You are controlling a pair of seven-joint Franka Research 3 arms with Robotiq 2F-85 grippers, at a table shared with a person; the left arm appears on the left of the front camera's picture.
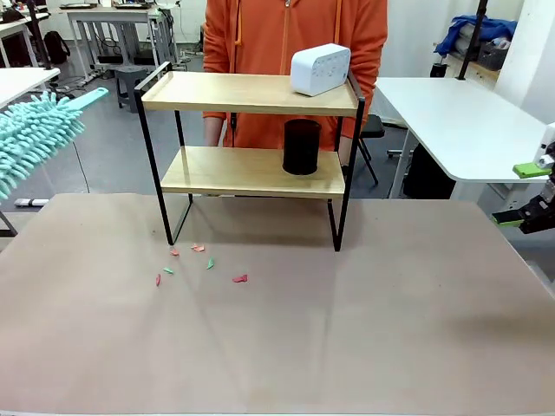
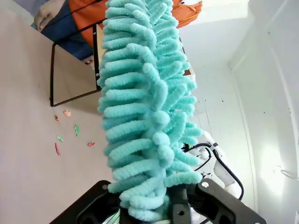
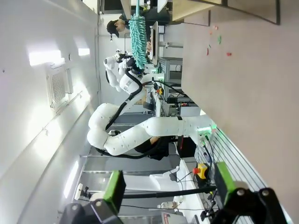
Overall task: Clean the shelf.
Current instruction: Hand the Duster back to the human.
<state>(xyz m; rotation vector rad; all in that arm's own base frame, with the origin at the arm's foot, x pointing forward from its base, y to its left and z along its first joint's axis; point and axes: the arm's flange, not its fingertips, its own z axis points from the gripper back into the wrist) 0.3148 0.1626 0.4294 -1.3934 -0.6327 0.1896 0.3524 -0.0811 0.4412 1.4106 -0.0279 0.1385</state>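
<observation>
While I watch from the front camera, the shelf (image 1: 251, 147) stands at the far middle of the brown table (image 1: 347, 329), its two pale wooden boards held in a thin black frame. On the top board, toward my right, sits a white box-shaped speaker (image 1: 320, 68). On the lower board, below it, stands a black cylinder (image 1: 302, 146). Behind the shelf stands a person in an orange hooded top (image 1: 295, 43).

On the table just in front of the shelf's left legs lie small red and green scraps (image 1: 204, 263), scattered apart from each other.

My left gripper (image 2: 156, 212) is pressed together on the base of a teal fluffy duster (image 2: 145, 102), which rises straight up from between its fingers in the left wrist camera. From the front, the duster's head hangs at the left edge, raised above the table and well apart from the shelf.

My right gripper (image 1: 526, 195) hovers at the right edge of the table, its green-padded fingers spread wide and holding nothing.
</observation>
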